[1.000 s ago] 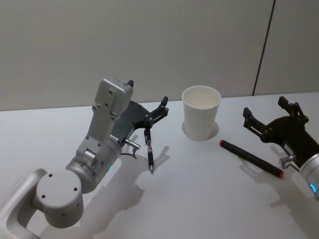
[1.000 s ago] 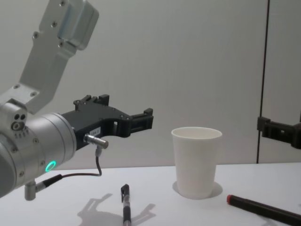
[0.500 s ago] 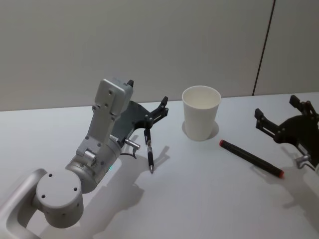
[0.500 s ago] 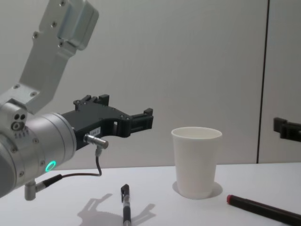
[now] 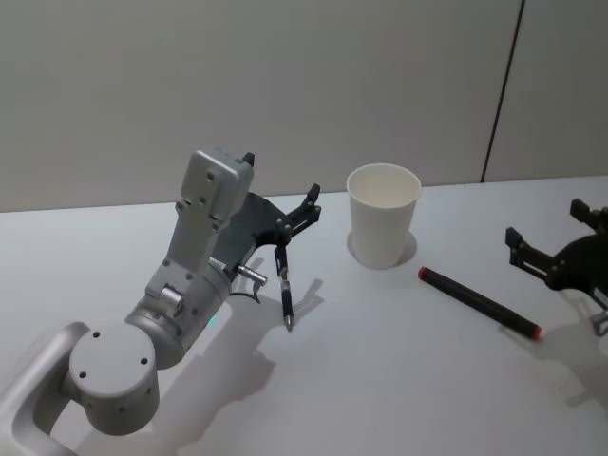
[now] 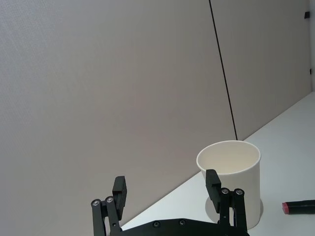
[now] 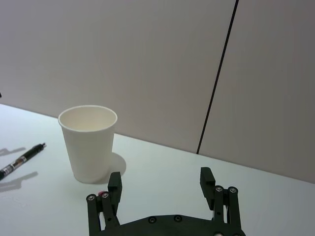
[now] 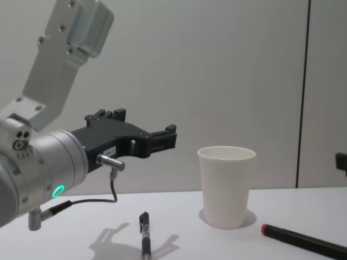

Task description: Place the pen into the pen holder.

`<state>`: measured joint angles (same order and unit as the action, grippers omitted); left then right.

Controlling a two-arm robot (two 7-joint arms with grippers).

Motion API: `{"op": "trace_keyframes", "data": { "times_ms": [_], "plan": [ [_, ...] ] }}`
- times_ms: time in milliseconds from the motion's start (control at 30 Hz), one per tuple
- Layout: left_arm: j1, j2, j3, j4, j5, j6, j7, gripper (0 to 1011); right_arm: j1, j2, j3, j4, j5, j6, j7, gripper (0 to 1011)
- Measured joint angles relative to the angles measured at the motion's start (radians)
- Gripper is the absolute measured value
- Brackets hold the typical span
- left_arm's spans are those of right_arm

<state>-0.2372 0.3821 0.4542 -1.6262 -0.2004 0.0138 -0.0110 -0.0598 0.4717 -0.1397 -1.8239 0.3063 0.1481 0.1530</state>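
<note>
The pen holder (image 5: 383,217) is a white paper cup standing upright at the table's middle back, nothing showing above its rim. A slim black pen (image 5: 286,296) lies flat to its left, and a thicker black marker with red ends (image 5: 478,302) lies to its right. My left gripper (image 5: 281,178) hangs open and empty above the slim pen, level with the cup (image 8: 226,187). The right gripper (image 5: 547,223) is open and empty near the right edge, beyond the marker's far end. From the right wrist I see the cup (image 7: 89,142) and the slim pen (image 7: 19,160).
The white table (image 5: 380,380) runs back to a grey wall with a dark vertical seam (image 5: 502,90). The left arm's grey links (image 5: 204,228) rise over the table's left half.
My right gripper has drawn back to the right, away from the marker, nearly leaving the chest view. The left arm, both pens and the cup have stayed put.
</note>
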Motion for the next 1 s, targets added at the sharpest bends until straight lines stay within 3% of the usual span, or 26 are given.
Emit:
{"op": "trace_keyframes", "data": {
  "times_ms": [367, 533, 1000],
  "plan": [
    [0.0, 0.0, 0.0, 0.0, 0.0, 0.0, 0.0, 1001, 0.024, 0.019, 0.005, 0.007, -0.026, 0.107, 0.04, 1001],
    [0.0, 0.0, 0.0, 0.0, 0.0, 0.0, 0.0, 1001, 0.054, 0.02, -0.005, 0.023, -0.065, 0.168, 0.082, 1001],
    [0.0, 0.0, 0.0, 0.0, 0.0, 0.0, 0.0, 1001, 0.125, 0.003, -0.039, 0.076, -0.153, 0.255, 0.182, 1001]
  ]
}}
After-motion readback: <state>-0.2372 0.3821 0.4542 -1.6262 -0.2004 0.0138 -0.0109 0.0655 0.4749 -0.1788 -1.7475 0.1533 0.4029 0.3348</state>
